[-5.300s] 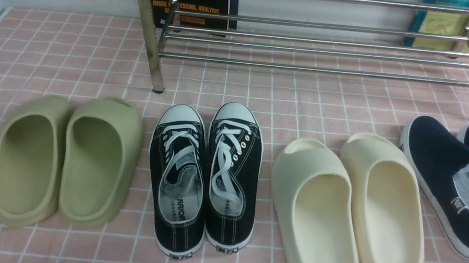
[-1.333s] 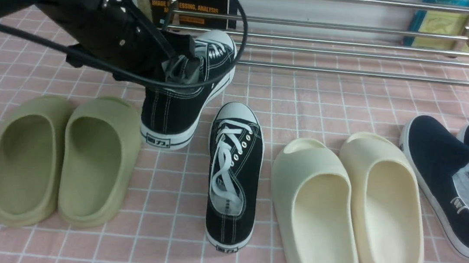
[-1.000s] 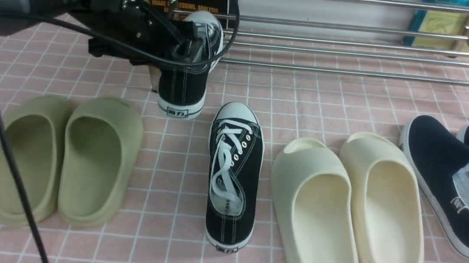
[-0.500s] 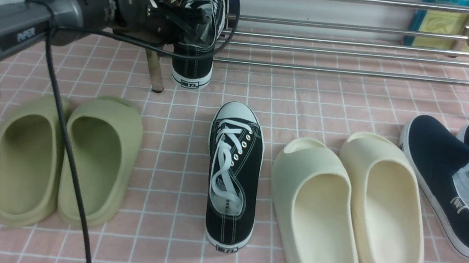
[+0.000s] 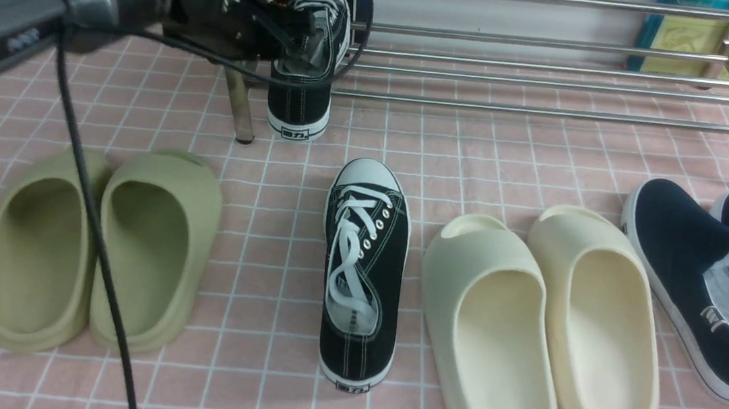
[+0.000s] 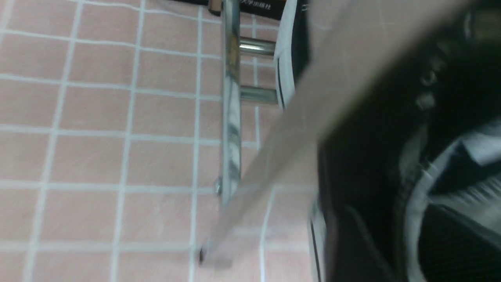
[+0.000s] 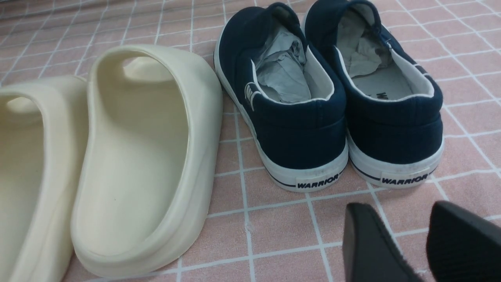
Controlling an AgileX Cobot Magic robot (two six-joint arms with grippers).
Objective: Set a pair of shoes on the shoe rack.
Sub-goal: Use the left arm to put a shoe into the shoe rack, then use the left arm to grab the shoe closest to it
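One sneaker (image 5: 298, 106) now sits on the shoe rack (image 5: 553, 83), upper left of frame — a second ago it was airborne. Whether the left jaws have let go I cannot tell; right jaws open, empty — second sneaker (image 5: 362, 279) waits mid-frame.

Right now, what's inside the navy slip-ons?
Crumpled whitish paper is stuffed into both navy slip-ons, as the right wrist view shows. The uppers cover the toe ends, so how far in the paper reaches cannot be seen.
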